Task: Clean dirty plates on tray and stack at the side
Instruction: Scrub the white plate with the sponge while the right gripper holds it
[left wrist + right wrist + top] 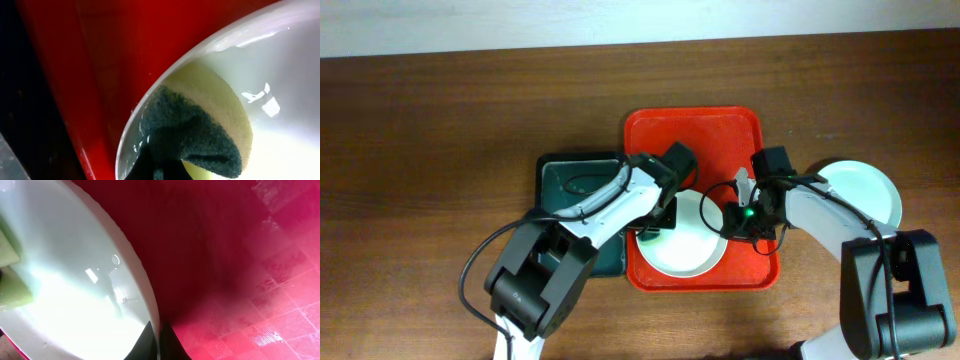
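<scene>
A pale mint plate (688, 245) lies on the red tray (692, 130). My left gripper (653, 228) is shut on a yellow sponge with a dark green scouring side (200, 130) and presses it on the plate's left inner part (280, 75). My right gripper (732, 218) is shut on the plate's right rim (152, 315), one finger on each side of it; the sponge shows at the left edge of that view (12, 287). Another pale plate (865, 190) lies on the table right of the tray.
A dark green tray (575, 185) sits directly left of the red tray, partly under my left arm. The dark wooden table (440, 150) extends to both sides. The red tray's floor (260, 255) lies right of the held rim.
</scene>
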`<control>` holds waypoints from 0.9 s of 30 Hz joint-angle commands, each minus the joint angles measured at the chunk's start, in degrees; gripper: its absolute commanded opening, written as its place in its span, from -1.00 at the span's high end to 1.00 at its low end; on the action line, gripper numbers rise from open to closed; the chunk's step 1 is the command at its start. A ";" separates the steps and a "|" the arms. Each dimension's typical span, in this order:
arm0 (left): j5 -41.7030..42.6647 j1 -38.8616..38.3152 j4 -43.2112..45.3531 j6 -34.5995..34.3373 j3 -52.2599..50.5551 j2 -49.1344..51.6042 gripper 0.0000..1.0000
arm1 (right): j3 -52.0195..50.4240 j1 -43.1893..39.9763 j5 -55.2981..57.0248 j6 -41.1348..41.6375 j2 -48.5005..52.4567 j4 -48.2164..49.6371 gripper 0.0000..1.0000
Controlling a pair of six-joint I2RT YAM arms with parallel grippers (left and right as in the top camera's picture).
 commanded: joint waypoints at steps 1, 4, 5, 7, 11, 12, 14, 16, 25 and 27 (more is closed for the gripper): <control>17.86 0.90 7.15 2.73 -2.89 3.50 1.00 | -0.02 -0.57 3.04 -0.20 0.83 -0.83 0.92; 27.47 -1.18 11.15 3.80 -3.15 3.54 1.00 | -0.02 -0.57 3.04 -0.17 0.83 -0.81 0.92; 28.48 -2.01 11.72 3.78 -3.15 3.54 1.00 | -0.02 -0.57 3.04 -0.17 0.83 -0.81 0.92; 29.29 -3.63 12.13 3.65 -3.15 3.54 1.00 | -0.02 -0.57 3.04 -0.17 0.83 -0.79 0.92; 29.31 -4.85 12.24 3.52 -3.15 3.54 1.00 | -0.02 -0.57 3.04 -0.17 0.83 -0.79 0.91; 29.27 -4.83 11.91 3.52 -3.17 3.54 1.00 | -0.02 -0.57 3.04 -0.17 0.83 -0.81 0.91; 28.72 -4.55 11.17 3.50 -3.39 3.54 1.00 | -0.02 -0.57 3.02 -0.17 0.83 -0.81 0.92; 24.57 -4.17 8.90 2.84 -3.45 3.54 1.00 | -0.02 -0.57 3.02 -0.17 0.83 -0.81 0.92; -5.81 -2.08 -2.49 -3.26 -1.97 3.52 1.00 | -0.02 -0.57 3.02 -0.17 0.83 -0.79 0.91; -10.93 -2.10 -4.79 -3.23 -0.52 3.52 1.00 | -0.02 -0.57 3.02 -0.20 0.83 -0.81 0.91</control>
